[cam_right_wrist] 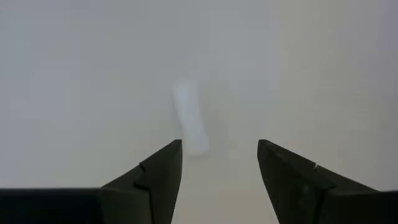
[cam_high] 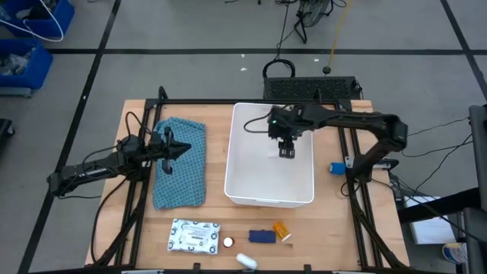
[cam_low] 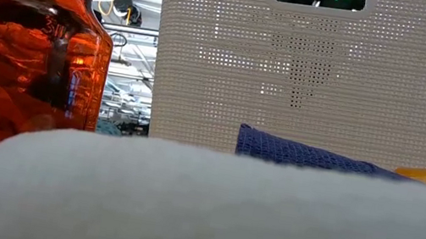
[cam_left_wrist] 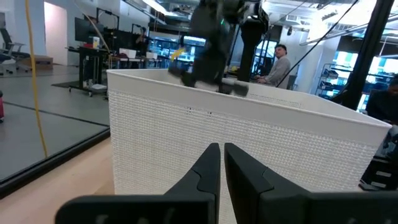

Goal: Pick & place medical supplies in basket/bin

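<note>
— Where's the right tool [cam_high: 286, 151] hanging rn?

— Over the white bin [cam_high: 245, 164], inside its rim, toward the far half. Fingers [cam_right_wrist: 155, 180] standing apart, nothing btwn them. In its wrist view a small white tube [cam_right_wrist: 190, 118] is lying on the bin floor, just ahead of the gap, closer to one finger, not touching either.

— And the left tool [cam_high: 176, 148]?

— Sitting over the teal cloth [cam_high: 181, 179], left of the bin, pointing at the bin wall. Fingers [cam_left_wrist: 202, 177] pressed together, nothing in them.

— Rest of the supplies?

— All lying outside the bin, along the near edge of the tabletop [cam_high: 327, 228]. White printed packet [cam_high: 194, 235] is lying near-left, a small white round piece [cam_high: 228, 243] just beside it. Blue piece [cam_high: 262, 237] is sitting near the middle, orange pill bottle [cam_high: 281, 229] lying just right of it, close but can't tell if touching. Another white item [cam_high: 245, 260] is lying right at the near edge. One more blue piece [cam_high: 335, 167] is sitting right of the bin, near the right arm's base.

— Low cam showing anything?

— Orange bottle [cam_low: 29, 65] looming large, the blue piece [cam_low: 302, 153] in front of the perforated bin wall [cam_low: 306, 74], something white filling the foreground.
</note>
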Controlling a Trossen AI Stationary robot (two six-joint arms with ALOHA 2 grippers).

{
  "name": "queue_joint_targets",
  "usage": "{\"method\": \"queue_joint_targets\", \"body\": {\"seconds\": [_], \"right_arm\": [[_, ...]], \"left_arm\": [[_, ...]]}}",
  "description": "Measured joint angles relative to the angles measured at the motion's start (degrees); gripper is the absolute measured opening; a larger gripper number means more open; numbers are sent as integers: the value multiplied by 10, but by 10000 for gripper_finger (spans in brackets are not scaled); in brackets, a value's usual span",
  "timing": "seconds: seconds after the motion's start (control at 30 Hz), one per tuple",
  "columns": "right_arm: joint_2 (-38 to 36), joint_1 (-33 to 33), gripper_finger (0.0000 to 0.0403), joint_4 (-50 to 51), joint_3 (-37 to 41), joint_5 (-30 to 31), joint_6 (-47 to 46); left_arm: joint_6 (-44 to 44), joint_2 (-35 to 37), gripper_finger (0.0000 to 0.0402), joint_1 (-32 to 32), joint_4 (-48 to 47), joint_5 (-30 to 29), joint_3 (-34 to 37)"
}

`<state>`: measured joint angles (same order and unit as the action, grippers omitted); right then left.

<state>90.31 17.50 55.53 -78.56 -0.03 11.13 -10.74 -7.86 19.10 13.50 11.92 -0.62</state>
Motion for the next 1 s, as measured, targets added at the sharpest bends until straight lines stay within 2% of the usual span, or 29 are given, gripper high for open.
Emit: {"method": "queue_joint_targets", "body": {"seconds": [0.17,0.37,0.43,0.7,0.83,1.0], "right_arm": [[-83,-11,154,-18,0,0,1],[-184,-19,37,-73,0,0,4],[-208,-18,10,-77,0,0,6],[-283,-30,2,-70,8,0,-14],[-333,-52,2,-82,43,0,-19],[-425,-75,1,-164,120,9,-40]], "left_arm": [[1,0,26,0,0,0,0],[4,0,26,0,0,0,0],[4,0,26,0,0,0,0],[3,0,26,0,-3,0,0],[3,0,26,0,-6,0,0],[3,0,26,0,-11,0,0]]}}
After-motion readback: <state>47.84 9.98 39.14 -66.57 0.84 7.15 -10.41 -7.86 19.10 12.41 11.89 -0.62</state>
